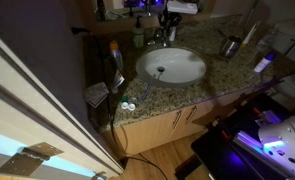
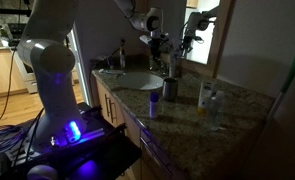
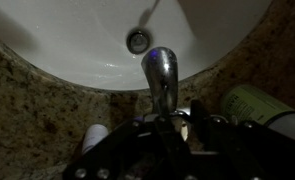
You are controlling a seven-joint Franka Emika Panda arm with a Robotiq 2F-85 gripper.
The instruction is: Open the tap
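The tap is a small chrome faucet at the back rim of the white oval basin; its spout points over the basin near the drain. It also shows in both exterior views, mostly covered by the gripper. My gripper sits directly over the tap's rear, with both dark fingers close together around the lever handle and a chrome glint between them. In both exterior views the gripper hangs down onto the tap at the back of the counter.
A green-tinted soap bottle stands beside the tap. A metal cup and small bottles stand on the granite counter. A mirror and wall rise just behind the tap.
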